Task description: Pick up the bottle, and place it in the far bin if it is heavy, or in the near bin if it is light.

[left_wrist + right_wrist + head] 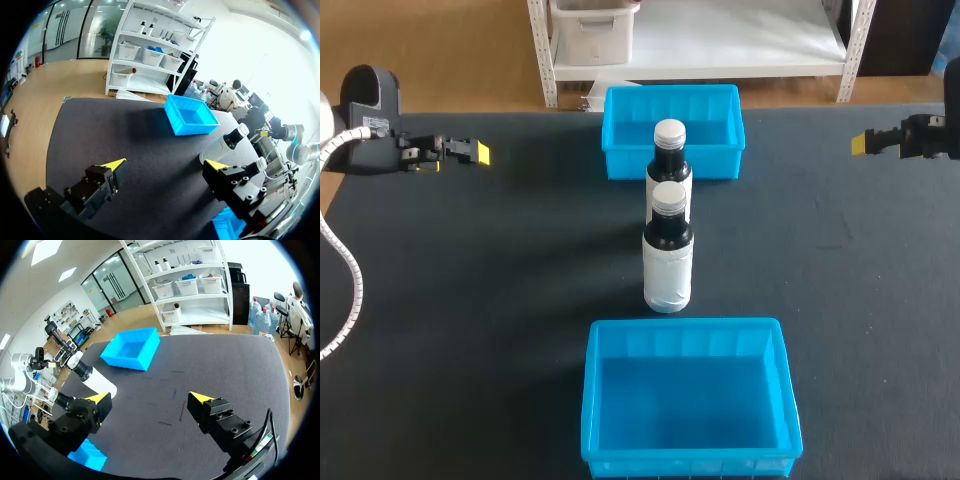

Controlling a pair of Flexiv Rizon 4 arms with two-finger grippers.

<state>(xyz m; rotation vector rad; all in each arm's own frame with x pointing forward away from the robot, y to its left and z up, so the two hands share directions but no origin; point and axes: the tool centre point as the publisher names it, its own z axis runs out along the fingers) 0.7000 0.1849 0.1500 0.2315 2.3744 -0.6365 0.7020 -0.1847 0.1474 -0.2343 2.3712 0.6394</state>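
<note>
Nothing readable is showing anywhere: the nearer dark, white-capped bottle (667, 262) is wearing a pale wrap that is appearing blank.

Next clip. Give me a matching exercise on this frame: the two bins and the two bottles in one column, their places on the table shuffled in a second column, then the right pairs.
Things
1. far bin
2. near bin
3. rear bottle
4. front bottle

Places
A. upright in mid-table, the bottle closer to the robot
B. by the table's far edge
C. upright, behind the other bottle, on the side away from the robot
D. by the table's near edge, nothing in it

Pairs: 1-B, 2-D, 3-C, 4-A
</note>
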